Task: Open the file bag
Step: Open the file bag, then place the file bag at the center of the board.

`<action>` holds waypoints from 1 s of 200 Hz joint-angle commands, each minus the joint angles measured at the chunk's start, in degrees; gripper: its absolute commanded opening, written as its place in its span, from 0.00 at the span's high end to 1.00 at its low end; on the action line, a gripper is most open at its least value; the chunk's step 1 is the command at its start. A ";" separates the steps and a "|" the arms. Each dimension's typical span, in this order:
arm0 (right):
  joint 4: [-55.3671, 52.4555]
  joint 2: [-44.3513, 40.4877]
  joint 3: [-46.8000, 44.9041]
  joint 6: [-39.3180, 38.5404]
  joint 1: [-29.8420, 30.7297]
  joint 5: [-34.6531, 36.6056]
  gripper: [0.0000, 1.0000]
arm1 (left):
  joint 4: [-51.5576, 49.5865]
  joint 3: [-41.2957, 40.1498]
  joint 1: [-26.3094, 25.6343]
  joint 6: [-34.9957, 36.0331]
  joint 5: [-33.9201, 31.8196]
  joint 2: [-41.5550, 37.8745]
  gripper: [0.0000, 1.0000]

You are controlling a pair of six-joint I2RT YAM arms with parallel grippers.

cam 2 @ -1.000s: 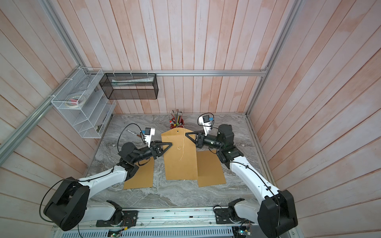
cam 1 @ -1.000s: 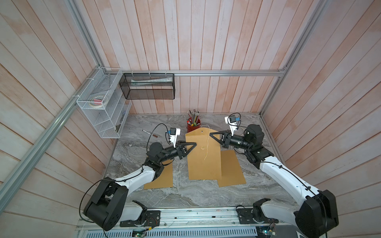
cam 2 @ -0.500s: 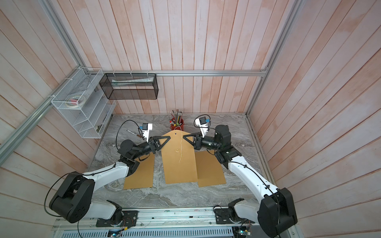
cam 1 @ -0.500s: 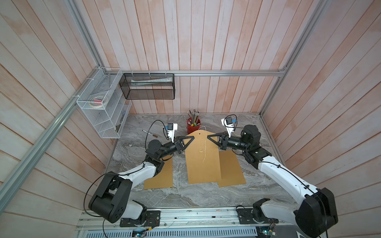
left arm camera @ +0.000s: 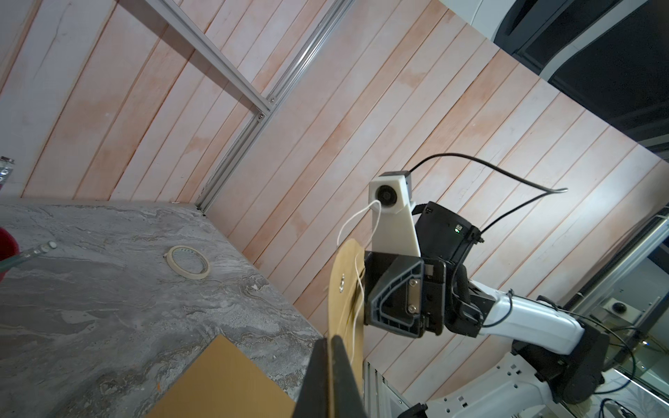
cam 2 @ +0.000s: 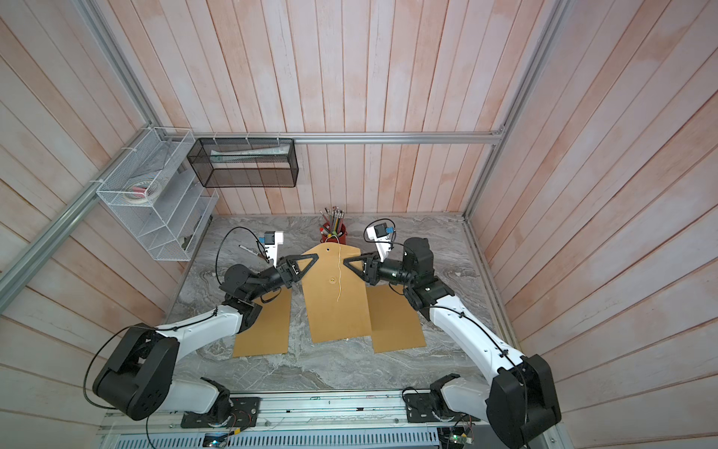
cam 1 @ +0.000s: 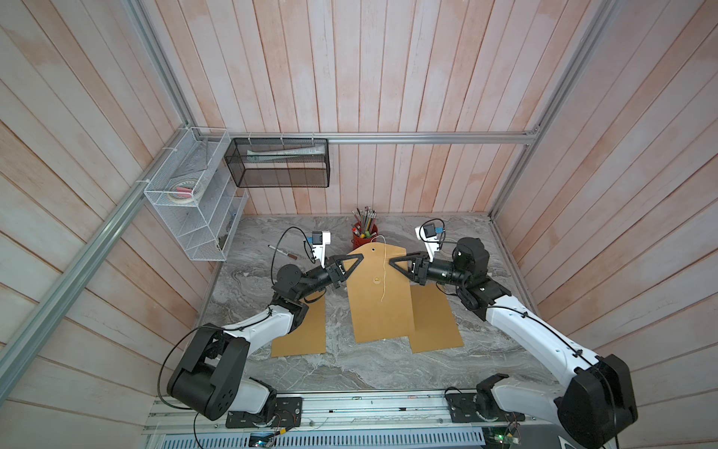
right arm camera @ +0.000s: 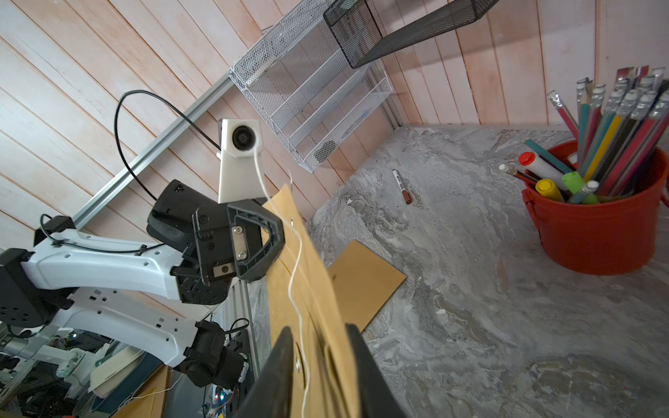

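I hold the file bag [cam 1: 379, 307] up mid-table: left gripper [cam 1: 359, 259] pinched shut on its left edge as anchor, right gripper [cam 1: 391, 261] with jaws parted around the right edge (string [cam 1: 384, 274] hangs loose).

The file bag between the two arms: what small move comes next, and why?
Probably the right jaws should close on just the front layer near the mouth and ease it outward. The file bag is raised, its string hangs loose and its flap stands unfolded; the left jaws pinch one edge, the right jaws stand apart around the other.
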 commanded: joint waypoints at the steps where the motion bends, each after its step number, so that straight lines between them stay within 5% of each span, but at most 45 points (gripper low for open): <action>1: -1.40 -2.50 -2.11 0.39 0.52 0.52 0.70 | -0.22 -1.32 0.80 0.96 -3.69 -1.35 1.00; 26: -0.45 -3.10 -4.58 1.28 1.01 0.72 0.71 | -0.31 -1.46 1.16 1.24 -4.45 -0.95 1.00; 79: -1.05 -2.55 -6.16 1.17 3.11 2.52 1.00 | 3.22 -1.77 1.25 -0.98 -4.28 1.72 1.00; 96: -1.69 -3.07 -6.34 0.90 3.10 3.84 1.00 | 4.05 -1.94 1.31 -1.64 -4.28 2.31 1.00; 141: -5.08 -4.99 -5.68 0.48 2.71 7.65 1.00 | 3.41 -3.68 2.16 -2.11 -4.92 0.97 0.75; 200: -7.25 -6.43 -6.51 1.20 -0.55 7.66 1.00 | -9.89 -7.83 5.09 4.05 -8.41 -8.80 0.62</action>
